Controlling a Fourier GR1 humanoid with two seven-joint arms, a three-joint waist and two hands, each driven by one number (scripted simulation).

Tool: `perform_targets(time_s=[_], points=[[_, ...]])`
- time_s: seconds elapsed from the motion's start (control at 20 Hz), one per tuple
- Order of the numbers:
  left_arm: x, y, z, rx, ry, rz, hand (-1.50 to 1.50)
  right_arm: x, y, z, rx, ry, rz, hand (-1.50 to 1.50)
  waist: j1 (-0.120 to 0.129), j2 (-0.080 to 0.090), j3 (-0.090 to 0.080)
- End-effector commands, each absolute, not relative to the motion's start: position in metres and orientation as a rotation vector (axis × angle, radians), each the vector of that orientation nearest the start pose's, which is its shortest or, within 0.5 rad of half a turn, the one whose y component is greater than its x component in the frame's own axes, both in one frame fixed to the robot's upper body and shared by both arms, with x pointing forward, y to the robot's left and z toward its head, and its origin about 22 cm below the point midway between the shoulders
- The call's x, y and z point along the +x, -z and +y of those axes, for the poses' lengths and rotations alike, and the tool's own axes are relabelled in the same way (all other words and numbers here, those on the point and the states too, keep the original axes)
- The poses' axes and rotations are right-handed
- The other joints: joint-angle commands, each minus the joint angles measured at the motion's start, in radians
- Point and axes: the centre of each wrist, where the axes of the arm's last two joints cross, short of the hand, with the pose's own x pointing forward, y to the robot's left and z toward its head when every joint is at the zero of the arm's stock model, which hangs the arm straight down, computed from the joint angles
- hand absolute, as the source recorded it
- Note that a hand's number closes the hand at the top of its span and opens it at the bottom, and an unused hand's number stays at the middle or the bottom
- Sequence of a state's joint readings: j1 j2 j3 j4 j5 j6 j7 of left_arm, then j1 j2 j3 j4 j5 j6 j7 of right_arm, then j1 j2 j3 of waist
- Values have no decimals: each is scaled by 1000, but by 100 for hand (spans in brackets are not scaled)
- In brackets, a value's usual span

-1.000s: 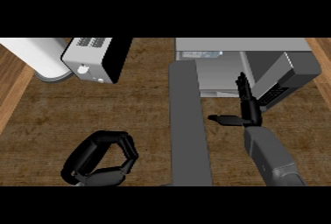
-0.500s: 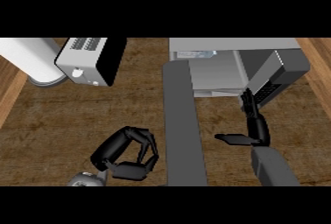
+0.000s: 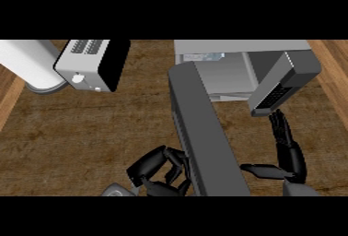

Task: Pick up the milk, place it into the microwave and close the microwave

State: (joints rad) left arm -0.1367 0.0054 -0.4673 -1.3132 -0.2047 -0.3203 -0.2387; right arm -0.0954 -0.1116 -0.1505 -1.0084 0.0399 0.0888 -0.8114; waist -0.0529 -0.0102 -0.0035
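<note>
Head view looks steeply down on a brown wooden counter (image 3: 81, 129). The microwave (image 3: 238, 46) stands at the top right with its door (image 3: 204, 133) wide open; the door is a long dark slab running from the box's front left corner down toward the lower edge, between the two hands. Inside the cavity lies the milk (image 3: 204, 57), a pale carton with a bluish printed patch at its far end; its sides are hard to tell from the light cavity walls. The dark button panel (image 3: 282, 87) sits on the cavity's right side.

The right hand (image 3: 289, 152) is open, to the right of the door; its fingers (image 3: 279, 126) are straight and point up at the panel's lower corner, their tips just beside it, with the thumb (image 3: 262, 170) stuck out sideways toward the door; it holds nothing. The left hand (image 3: 159, 170) is low at the door's left edge, fingers curled in on themselves with nothing seen inside them; it touches the door.

At the top left a toaster (image 3: 88, 64) stands, slots up; a white cylinder (image 3: 31, 62) is just beside it, at the view's left edge.
</note>
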Motion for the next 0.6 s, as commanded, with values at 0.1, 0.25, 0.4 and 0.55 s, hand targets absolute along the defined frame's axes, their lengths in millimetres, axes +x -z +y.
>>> perform_targets(time_s=[0.1,0.25,0.4,0.55], points=[[232,49,68,-575,968,-1509,150,204,53,-320,-132,-73,-1955,-150,-15,5,-1],[221,59,50,-530,987,-1524,150,194,28,-317,-97,-64,-1992,-150,-14,8,0],[222,50,32,-505,934,-1540,150,184,20,-313,-9,-52,-1987,-150,-26,12,0],[210,56,23,-472,858,-1529,150,190,16,-316,54,-47,-1989,-150,-36,20,0]])
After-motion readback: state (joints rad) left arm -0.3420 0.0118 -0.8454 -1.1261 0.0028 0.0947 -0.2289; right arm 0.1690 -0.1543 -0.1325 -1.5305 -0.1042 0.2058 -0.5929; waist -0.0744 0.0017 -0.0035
